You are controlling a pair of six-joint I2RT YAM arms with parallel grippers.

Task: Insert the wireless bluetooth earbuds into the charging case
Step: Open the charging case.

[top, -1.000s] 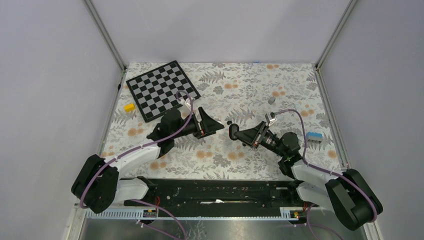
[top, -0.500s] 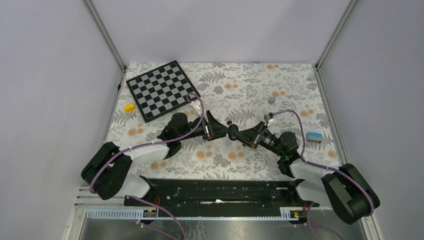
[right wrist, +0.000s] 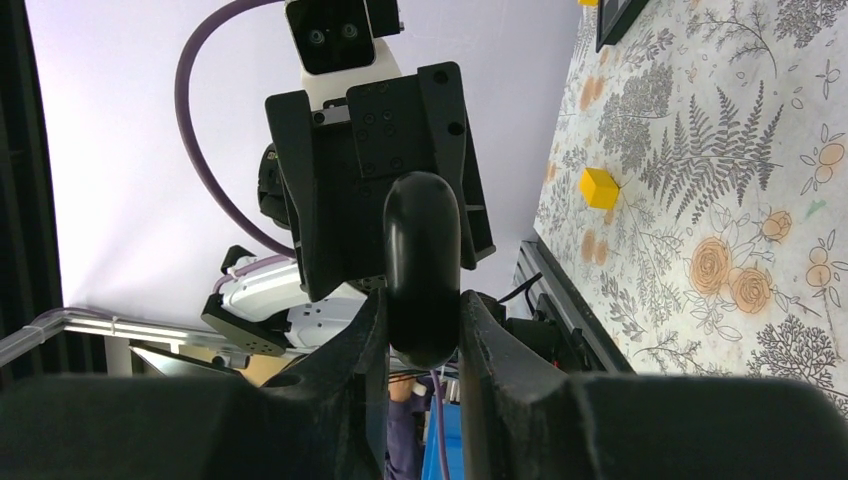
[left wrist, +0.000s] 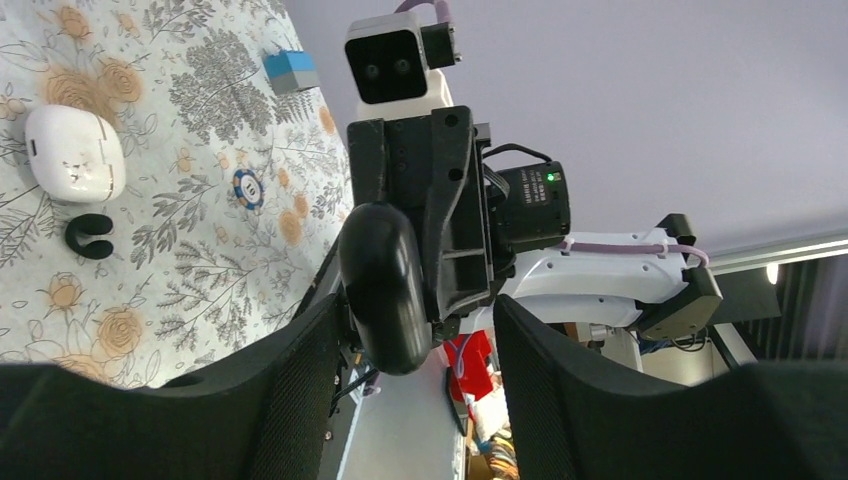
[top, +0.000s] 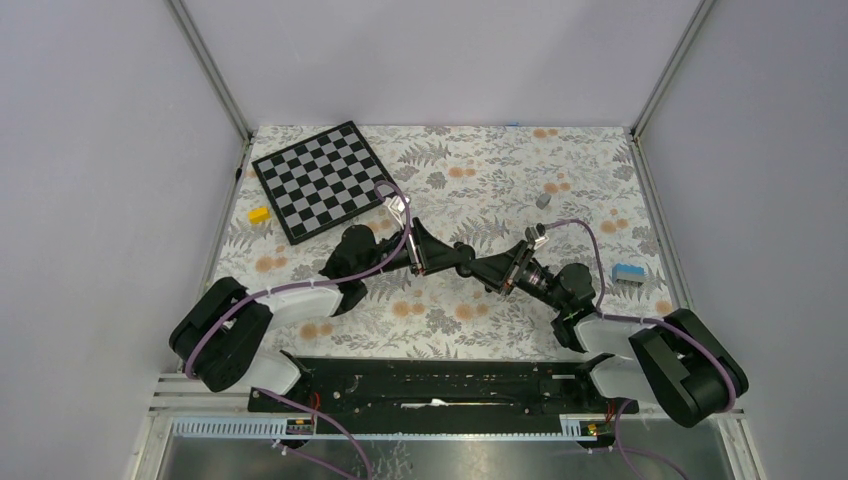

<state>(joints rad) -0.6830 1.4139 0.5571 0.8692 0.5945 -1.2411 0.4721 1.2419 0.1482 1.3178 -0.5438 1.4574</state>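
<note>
My right gripper [right wrist: 422,312] is shut on a black oval charging case and holds it above the table's middle [top: 478,266]. My left gripper [left wrist: 415,335] is open and faces it [top: 452,258]. Its fingers stand either side of the same case [left wrist: 385,285], which is close to one finger and clear of the other. A white case [left wrist: 75,152] lies closed on the cloth. A small black curved shape [left wrist: 88,235] lies just beside it; I cannot tell if it is the earbuds. The arms hide the white case in the top view.
A chessboard [top: 325,180] lies at the back left with a yellow block [top: 259,214] beside it. A small grey piece [top: 543,200] sits at the back right. A blue block [top: 628,272] and a poker chip [left wrist: 247,187] lie to the right.
My left arm has swung right toward the right gripper, and its open fingers now bracket the black charging case. The right gripper has barely moved and still holds the case.
</note>
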